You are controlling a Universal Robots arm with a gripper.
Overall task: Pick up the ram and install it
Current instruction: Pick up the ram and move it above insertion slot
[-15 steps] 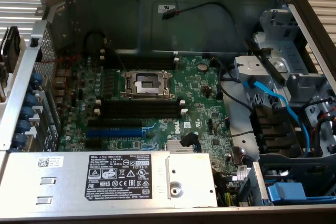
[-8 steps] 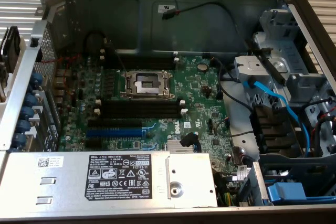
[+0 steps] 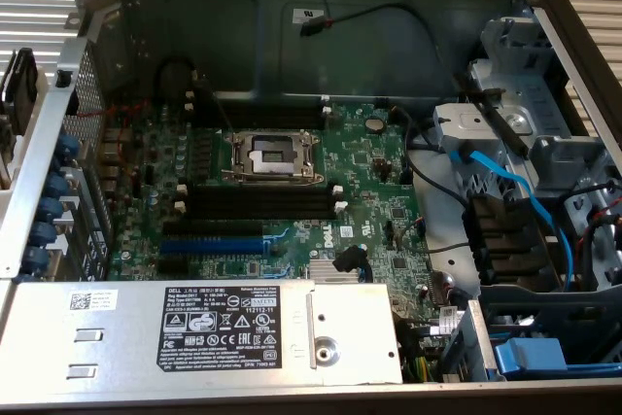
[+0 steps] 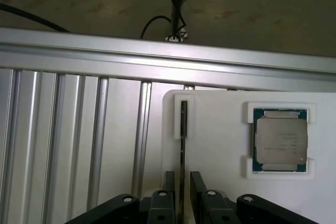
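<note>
Here: the ram (image 4: 184, 124) stands on edge in a narrow slot of a white holder (image 4: 220, 182), close along the holder's side edge, near its rounded corner. Jaws spread, one on each side of the stick; contact not discernible. Further in from that edge a processor chip (image 4: 280, 139) lies flat in a square pocket, apart from the ram. Holder rests on a ribbed aluminium counter (image 4: 63, 140); a metal rail (image 4: 157, 56) crosses beyond the holder's corner, with a thin black cable (image 4: 178, 3) behind it.

Exterior view: open computer case (image 3: 292, 17), green motherboard (image 3: 369, 172). Black slots with white end clips (image 3: 258, 203) lie just beside the processor socket (image 3: 270, 155), and a blue slot (image 3: 209, 240) lies toward the power supply (image 3: 194, 332). Blue cables (image 3: 501, 174) loop at the exterior view's right.
</note>
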